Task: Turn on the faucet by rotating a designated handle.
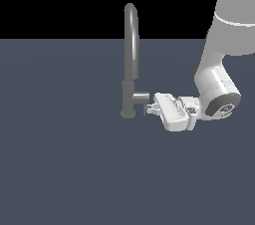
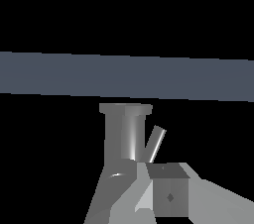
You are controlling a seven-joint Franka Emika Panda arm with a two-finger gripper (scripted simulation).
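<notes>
Slate-blue tabletop (image 1: pixel 60 169) fills most of your exterior view, flat and matte, black void behind it. Next in size is the white Panda arm (image 1: pixel 224 45), which comes down from the exterior view's upper right, bends at the wrist and lies nearly level, pointing toward the exterior view's left. The grey metal faucet (image 1: pixel 130 45) stands upright on the tabletop around mid-frame: tall slim gooseneck arching over at the top, thicker cylindrical base (image 1: pixel 128 102) below, short horizontal stub (image 1: pixel 141 97) sticking out of the base toward the arm. In your wrist view the faucet base shows as a flared-rim cylinder (image 2: pixel 125 131) running up and down the image, close in. The pincer (image 1: pixel 148 109) sits at the stub's outer end, low on the faucet, touching or just beside it; you can't separate contact from near-contact in the exterior view. One fingertip (image 2: pixel 169 196) shows big and blocky in the wrist view, right next to the base. The handle (image 2: pixel 156 142) is the smallest item: a thin grey lever rod, tilted, poking out from beside the base and running down behind that fingertip. It sits at the faucet's low side, by the stub. Pincer state: cannot tell whether it's spread or pinching the handle. The second finger isn't clearly visible and the rod's lower end is hidden.
</notes>
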